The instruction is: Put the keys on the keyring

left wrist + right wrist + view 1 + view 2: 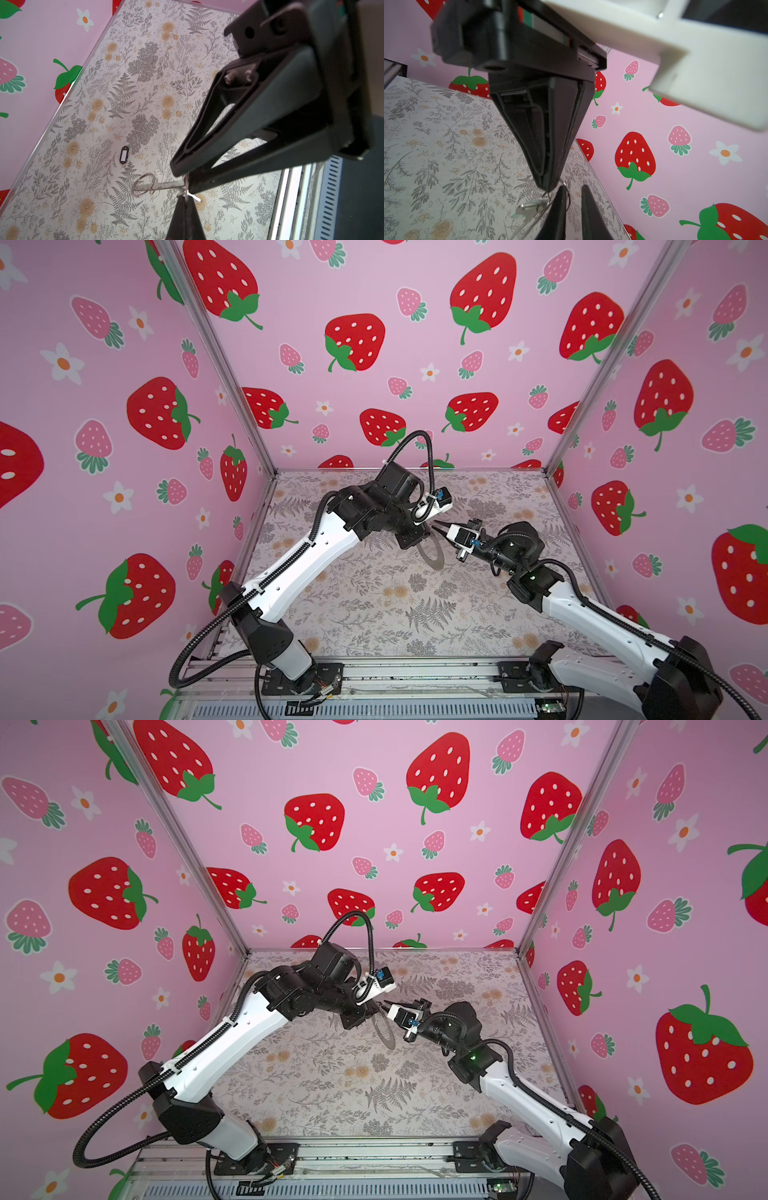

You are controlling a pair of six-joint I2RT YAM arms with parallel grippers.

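Note:
The keyring (434,558) hangs on edge above the table in both top views, my left gripper (428,533) shut on its upper rim. The left wrist view shows the keyring (166,185) edge-on with a wire loop (144,184) on it. My right gripper (435,526) meets the left one tip to tip. In the right wrist view my right gripper (573,189) stands narrowly open, a thin wire loop (568,192) by one finger's inner face. A silvery key (529,206) hangs just beside it. The black-rimmed oval tag (124,154) lies flat on the table, apart from both grippers.
The floral table mat (374,614) is boxed in by pink strawberry walls on three sides, with metal corner posts (232,377). A metal rail (415,672) carrying both arm bases runs along the front edge. The left arm's forearm (299,568) crosses the table's left half.

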